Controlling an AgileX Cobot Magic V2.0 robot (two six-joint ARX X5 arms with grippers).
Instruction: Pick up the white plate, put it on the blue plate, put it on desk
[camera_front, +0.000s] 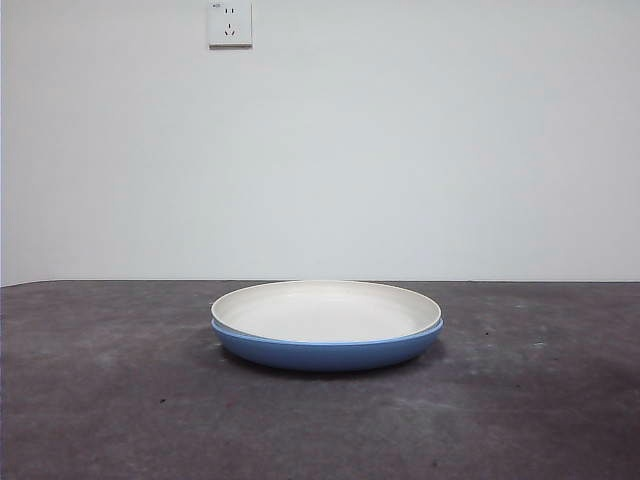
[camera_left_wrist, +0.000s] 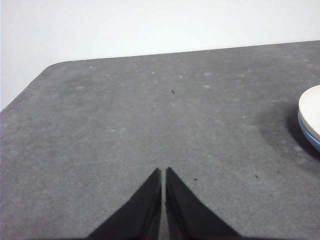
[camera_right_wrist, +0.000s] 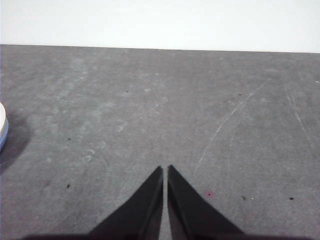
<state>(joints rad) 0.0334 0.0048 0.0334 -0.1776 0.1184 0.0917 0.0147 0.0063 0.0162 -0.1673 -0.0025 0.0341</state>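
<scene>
The cream-white plate (camera_front: 326, 310) rests nested on top of the blue plate (camera_front: 326, 353) in the middle of the dark grey desk (camera_front: 100, 400). No arm shows in the front view. My left gripper (camera_left_wrist: 163, 171) hovers shut over bare desk, with the stacked plates' edge, white plate (camera_left_wrist: 311, 109) over blue plate (camera_left_wrist: 312, 141), off to one side. My right gripper (camera_right_wrist: 165, 168) is shut over bare desk too, and only a sliver of the white plate (camera_right_wrist: 2, 116) and blue plate (camera_right_wrist: 3, 138) shows at the frame's edge.
A white wall with a power socket (camera_front: 229, 23) stands behind the desk. The desk's rounded corner (camera_left_wrist: 47, 70) shows in the left wrist view. Pale scratches (camera_right_wrist: 230, 117) mark the surface on the right side.
</scene>
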